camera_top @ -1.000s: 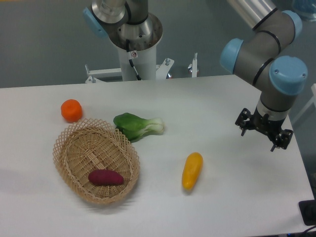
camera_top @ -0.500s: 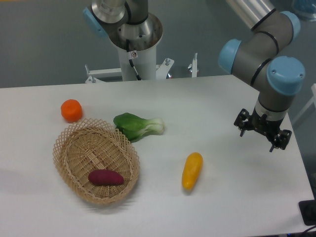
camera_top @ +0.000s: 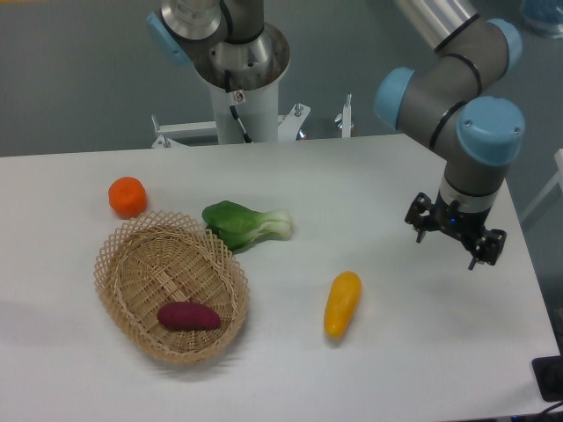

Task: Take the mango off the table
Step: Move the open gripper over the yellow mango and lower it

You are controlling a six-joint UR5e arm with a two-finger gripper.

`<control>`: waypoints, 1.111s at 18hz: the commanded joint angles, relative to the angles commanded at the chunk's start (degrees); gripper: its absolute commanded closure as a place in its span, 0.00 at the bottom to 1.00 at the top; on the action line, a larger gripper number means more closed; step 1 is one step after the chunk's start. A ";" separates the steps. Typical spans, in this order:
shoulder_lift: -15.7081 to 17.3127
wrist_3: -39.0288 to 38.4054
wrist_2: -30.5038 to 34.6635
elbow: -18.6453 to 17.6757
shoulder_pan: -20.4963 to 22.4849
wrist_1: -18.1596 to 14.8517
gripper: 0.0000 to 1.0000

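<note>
The gripper (camera_top: 453, 237), jaws spread and empty, has drifted left toward the mango (camera_top: 342, 303) lying untouched on the surface (camera_top: 369, 185); the approach is just beginning.

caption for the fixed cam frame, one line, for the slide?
UR5e gripper, jaws open and empty, hovers right of the mango lying on the white table.

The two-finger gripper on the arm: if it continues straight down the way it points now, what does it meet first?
Probably bare white tabletop. The black two-finger gripper points down, well right of the elongated yellow-orange mango, and nothing lies beneath it, though depth is uncertain.
</note>
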 joint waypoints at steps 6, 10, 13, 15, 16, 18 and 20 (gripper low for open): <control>0.27 -13.72 -2.74 -1.32 -5.10 -0.35 0.00; 0.36 -14.70 -2.65 -4.92 -8.00 0.70 0.00; 0.01 -14.61 -2.65 -5.28 -8.09 0.79 0.00; -0.69 -14.78 -2.56 -5.37 -8.18 0.88 0.00; -0.96 -15.13 -2.56 -5.37 -8.18 1.23 0.00; -1.40 -15.22 -2.48 -5.28 -8.27 3.42 0.00; -2.36 -15.22 -2.48 -5.02 -8.27 5.96 0.00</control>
